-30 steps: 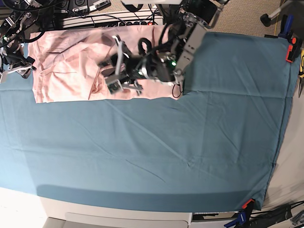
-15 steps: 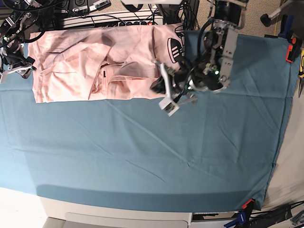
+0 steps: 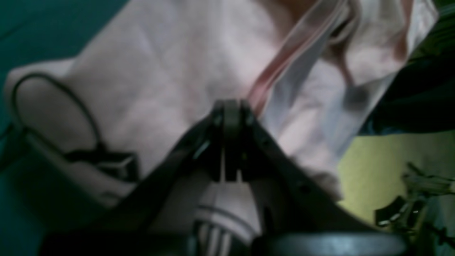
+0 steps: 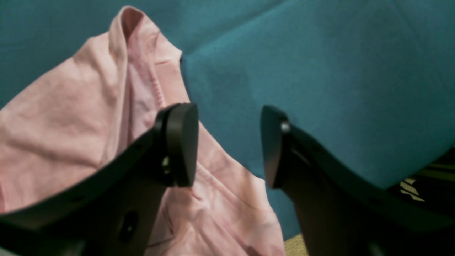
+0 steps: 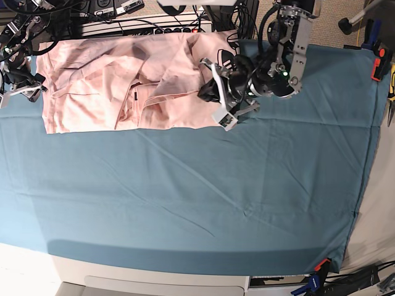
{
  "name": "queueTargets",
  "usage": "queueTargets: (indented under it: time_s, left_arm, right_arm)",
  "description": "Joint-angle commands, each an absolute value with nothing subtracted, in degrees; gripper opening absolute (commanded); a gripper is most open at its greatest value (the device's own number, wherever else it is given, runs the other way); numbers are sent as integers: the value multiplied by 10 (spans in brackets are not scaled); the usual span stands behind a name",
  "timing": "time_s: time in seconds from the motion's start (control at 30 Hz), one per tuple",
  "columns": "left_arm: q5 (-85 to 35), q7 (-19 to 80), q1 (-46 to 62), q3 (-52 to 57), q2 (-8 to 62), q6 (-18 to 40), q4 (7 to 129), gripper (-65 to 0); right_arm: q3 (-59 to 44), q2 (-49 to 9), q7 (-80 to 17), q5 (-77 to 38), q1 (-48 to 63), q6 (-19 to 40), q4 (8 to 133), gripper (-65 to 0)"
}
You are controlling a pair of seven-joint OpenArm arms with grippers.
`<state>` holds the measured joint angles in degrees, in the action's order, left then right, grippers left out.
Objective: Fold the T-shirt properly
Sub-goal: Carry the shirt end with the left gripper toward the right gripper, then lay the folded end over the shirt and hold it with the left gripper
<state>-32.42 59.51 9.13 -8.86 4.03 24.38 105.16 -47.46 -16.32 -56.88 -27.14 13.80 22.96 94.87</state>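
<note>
Covering the table, a teal cloth (image 5: 185, 197) carries the T-shirt (image 5: 123, 80); left end effector (image 3: 231, 106) together, right end effector (image 4: 229, 145) apart.

1. My left claw (image 3: 231, 117) is blurring badly in its wrist view, so whether cloth is lying between the closed tips is beyond telling.
2. My left arm is hiding the T-shirt's (image 5: 123, 80) three o'clock edge in the base view.
3. The shirt is running off the right wrist view at nine o'clock.
</note>
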Motion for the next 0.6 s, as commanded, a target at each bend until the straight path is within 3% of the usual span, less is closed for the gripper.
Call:
queueTargets:
  time_s: [0.0, 0.57]
  left_arm:
    - [-338, 584, 91, -90, 29, 246, 1064, -650]
    - [-269, 541, 95, -271, -21, 239, 1064, -650]
  right_arm:
    - [-476, -176, -554, -279, 135, 232, 958, -364]
    - [-476, -176, -554, -279, 135, 232, 958, -364]
